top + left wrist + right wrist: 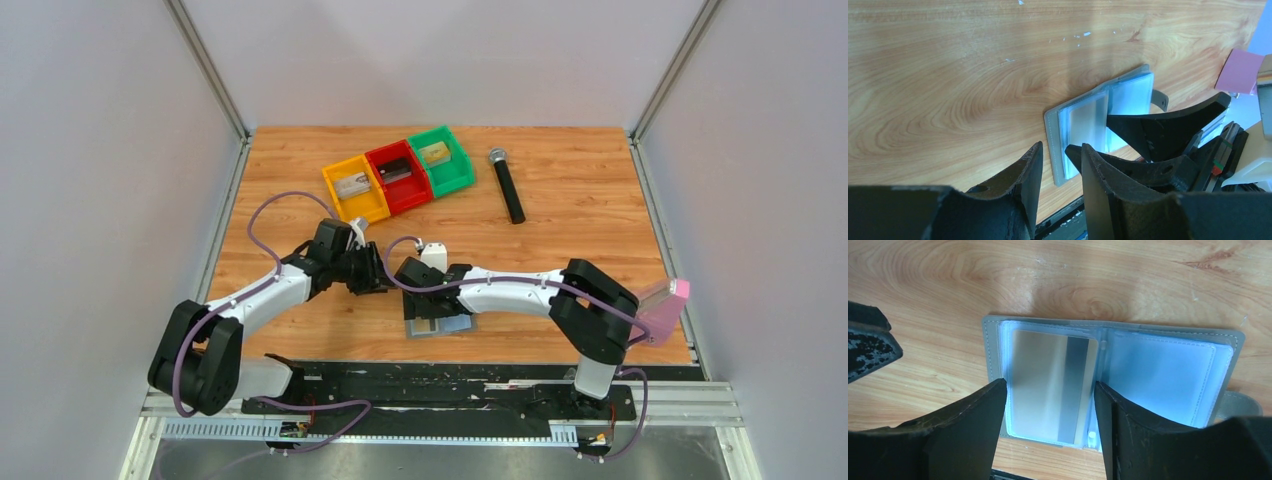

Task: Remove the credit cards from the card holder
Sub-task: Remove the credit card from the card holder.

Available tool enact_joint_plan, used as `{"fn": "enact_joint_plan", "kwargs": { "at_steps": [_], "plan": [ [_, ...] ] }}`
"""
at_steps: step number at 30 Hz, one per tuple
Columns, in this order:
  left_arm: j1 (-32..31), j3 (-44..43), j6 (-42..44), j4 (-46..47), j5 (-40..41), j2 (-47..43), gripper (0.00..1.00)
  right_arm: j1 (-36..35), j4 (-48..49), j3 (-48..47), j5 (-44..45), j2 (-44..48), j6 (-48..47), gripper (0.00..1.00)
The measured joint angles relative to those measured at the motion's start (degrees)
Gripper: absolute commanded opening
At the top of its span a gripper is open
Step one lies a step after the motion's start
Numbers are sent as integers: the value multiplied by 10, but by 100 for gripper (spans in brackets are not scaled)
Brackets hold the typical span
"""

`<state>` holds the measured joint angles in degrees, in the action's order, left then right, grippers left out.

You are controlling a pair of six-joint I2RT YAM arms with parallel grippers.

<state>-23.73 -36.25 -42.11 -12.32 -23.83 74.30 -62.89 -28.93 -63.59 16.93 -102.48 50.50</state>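
the right gripper [1048, 400], jaws wide and empty, straddles the silver card [1043, 370] in the open wallet [1168, 375] near the front edge of the table [948, 280]; closing may pinch the sleeve [1006, 350] and drag the wallet along.

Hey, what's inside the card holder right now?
In the right wrist view, the open card holder shows one silver card with a dark stripe in its left sleeve. The right sleeve looks pale and empty. Any cards beneath these sleeves are covered.
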Motion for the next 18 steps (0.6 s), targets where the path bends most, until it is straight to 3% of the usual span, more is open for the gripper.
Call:
{"fn": "enact_joint_plan", "kwargs": {
  "at_steps": [18],
  "plan": [
    [2, 10, 12, -4, -12, -9, 42, -12, -34, -34, 29, -26, 0, 56]
  ]
}}
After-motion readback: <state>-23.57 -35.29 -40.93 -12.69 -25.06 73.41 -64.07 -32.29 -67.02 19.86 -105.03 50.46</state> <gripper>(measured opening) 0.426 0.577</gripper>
